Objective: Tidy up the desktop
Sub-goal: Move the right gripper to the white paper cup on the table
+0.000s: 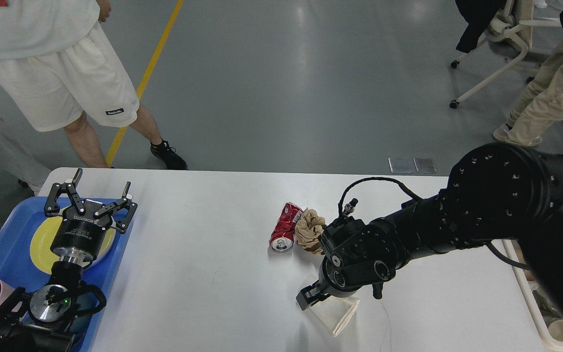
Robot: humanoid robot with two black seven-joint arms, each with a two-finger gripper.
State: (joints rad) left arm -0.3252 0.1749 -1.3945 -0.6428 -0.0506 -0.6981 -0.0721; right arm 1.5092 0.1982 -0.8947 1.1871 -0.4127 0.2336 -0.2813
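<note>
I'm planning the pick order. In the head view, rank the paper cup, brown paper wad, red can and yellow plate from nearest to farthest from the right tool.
1. Paper cup, directly at the right tool.
2. Brown paper wad, behind it.
3. Red can, just left of the wad.
4. Yellow plate, far left on the blue tray.
</note>
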